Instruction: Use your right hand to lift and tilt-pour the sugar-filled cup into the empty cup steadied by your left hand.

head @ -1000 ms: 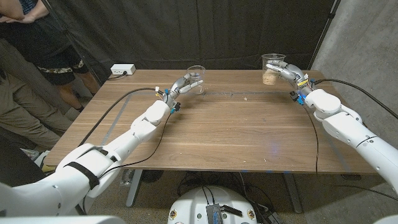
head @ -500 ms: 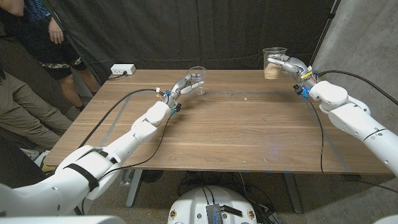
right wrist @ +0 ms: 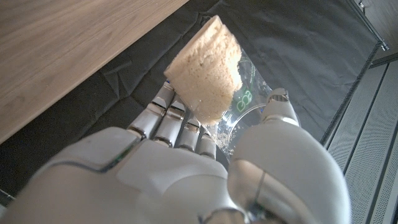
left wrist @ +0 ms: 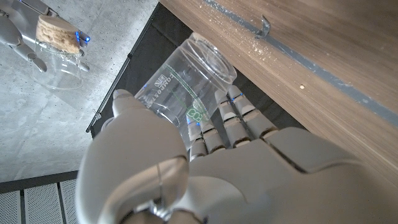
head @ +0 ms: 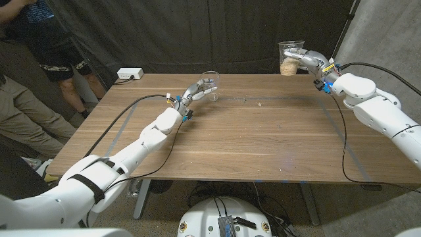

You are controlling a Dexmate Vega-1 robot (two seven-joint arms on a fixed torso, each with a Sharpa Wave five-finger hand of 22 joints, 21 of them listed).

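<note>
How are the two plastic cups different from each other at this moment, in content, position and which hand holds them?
The cup in the right hand holds brown sugar; the cup in the left hand is empty.
The sugar-filled cup is raised above the table's far edge; the empty cup is held above the table.
Both are clear plastic, roughly upright, each gripped by one hand.

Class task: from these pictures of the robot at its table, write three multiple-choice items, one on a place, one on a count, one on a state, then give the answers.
1. Where is the sugar-filled cup?
A. Lifted above the table's far edge
B. Standing at the table's middle
C. Lying on the floor

2. How many clear cups show?
A. One
B. Two
C. Four

3. The empty cup is:
A. Tipped over
B. Upright, gripped by the left hand
C. Stacked in another

Answers: 1 A, the right hand holds it aloft. 2 B, one per hand. 3 B, it is held above the table.
</note>
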